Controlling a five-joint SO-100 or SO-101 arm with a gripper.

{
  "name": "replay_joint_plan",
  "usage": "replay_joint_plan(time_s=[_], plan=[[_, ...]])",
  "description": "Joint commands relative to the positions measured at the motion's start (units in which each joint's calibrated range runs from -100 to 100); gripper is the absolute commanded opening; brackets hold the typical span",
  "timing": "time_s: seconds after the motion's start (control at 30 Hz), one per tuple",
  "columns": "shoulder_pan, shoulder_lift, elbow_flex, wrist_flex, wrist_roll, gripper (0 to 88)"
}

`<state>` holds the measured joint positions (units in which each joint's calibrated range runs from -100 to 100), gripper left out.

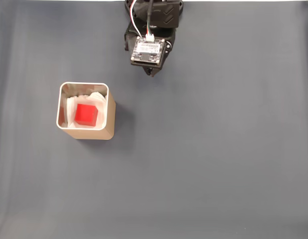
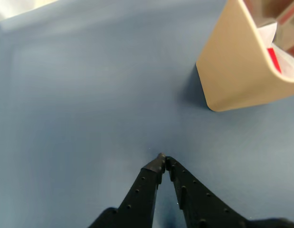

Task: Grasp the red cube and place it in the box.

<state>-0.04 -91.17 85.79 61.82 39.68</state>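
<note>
Gripper [image 2: 163, 157] tips pinched together, empty, above cloth [image 2: 90, 95]; red cube [image 1: 86, 114] in box [image 1: 110, 124].

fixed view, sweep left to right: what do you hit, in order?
The box, with the red cube sitting inside it on white lining → bare dark table cover → the arm at the top edge, right of the box.

**Fixed view: contents of the work surface**

Red cube [image 1: 86, 114]: lies inside the box [image 1: 111, 119], on crumpled white lining [image 1: 72, 106], roughly centred.
Box: tan, pale metallic rim, upright, left of centre on the grey table cover [image 1: 218, 159].
Arm [image 1: 150, 35]: top centre edge, circuit board and wires uppermost, well apart from the box.
</note>
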Motion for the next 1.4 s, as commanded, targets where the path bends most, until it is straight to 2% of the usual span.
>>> replay_joint_plan(time_s=[0.0,0.3,0.57,1.0,1.37], plan=[[0.78,-4.33,3.18,-0.15,0.44,0.1],[0.78,-8.57,13.93,1.82,0.59,0.1],[-1.56,-8.74,14.03,8.96,-0.24,0.4],[-1.49,-8.74,14.12,13.97,6.45,1.6],[-1.06,-8.74,14.12,14.22,7.47,2.2]])
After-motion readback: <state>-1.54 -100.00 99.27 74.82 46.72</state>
